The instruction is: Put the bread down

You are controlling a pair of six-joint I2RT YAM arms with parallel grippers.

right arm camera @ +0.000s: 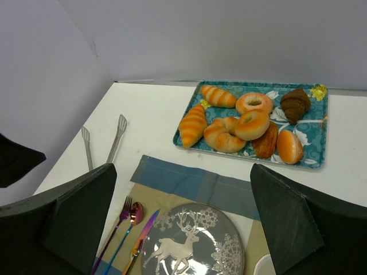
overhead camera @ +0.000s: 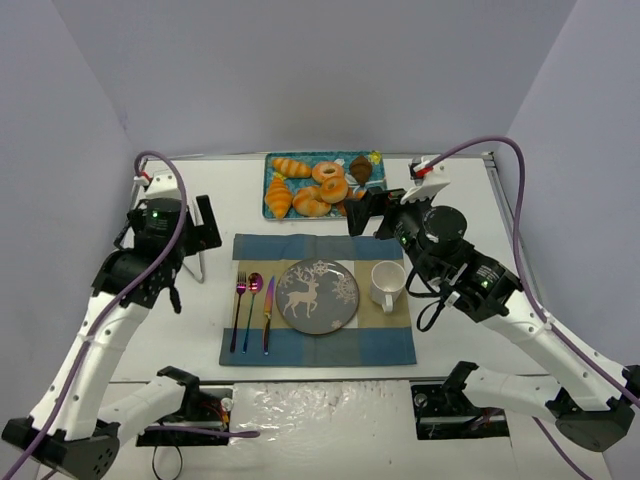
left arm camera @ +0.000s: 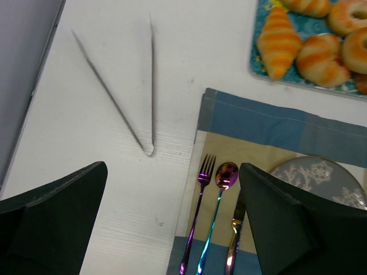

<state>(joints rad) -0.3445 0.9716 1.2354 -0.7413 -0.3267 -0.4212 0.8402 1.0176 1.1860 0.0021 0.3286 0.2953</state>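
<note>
Right gripper (right arm camera: 182,172) fingers fill the near frame, spread wide and empty above the placemat (right arm camera: 189,186); left gripper (left arm camera: 172,166) gapes equally, holding nothing. Farther off on the teal tray (right arm camera: 312,143), the bread (right arm camera: 252,124) sits crowded against the pale doughnut (right arm camera: 254,102) and a curled roll (right arm camera: 221,134). Closing from that width could likely snag a neighbour or shove the tray.

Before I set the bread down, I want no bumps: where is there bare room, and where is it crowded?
The plate is empty. Bare table lies between the tongs and the placemat, and a bare placemat strip between tray and plate. Crowded: the tray, packed around the bread; cutlery and mug flank the plate.
</note>
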